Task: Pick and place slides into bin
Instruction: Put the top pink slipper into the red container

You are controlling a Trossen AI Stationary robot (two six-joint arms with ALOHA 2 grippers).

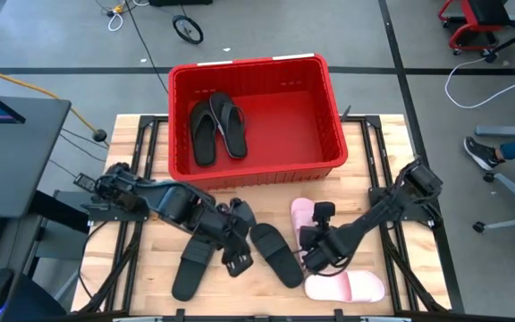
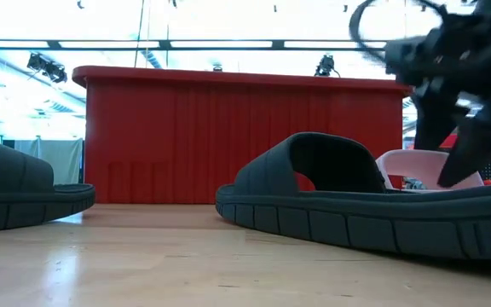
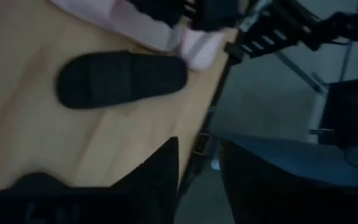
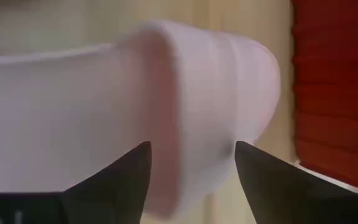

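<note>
Two black slides (image 1: 219,126) are already seen lying inside the red bin (image 1: 329,170), while two more black slides and two pink ones are left on the wooden table (image 1: 392,268) in front of it. The right gripper (image 1: 314,253) is held with its fingers spread wide around the strap of the pink slide (image 4: 210,106) nearer the bin, not yet clamped. The left gripper (image 1: 237,246) is held high over the black slide on the left (image 1: 190,268) and the black slide in the middle (image 1: 277,255); whether anything is pinched cannot be told. A shallow bite on the rounded pink strap could be lost in the lift, and the two crowded arms might be knocked together.
</note>
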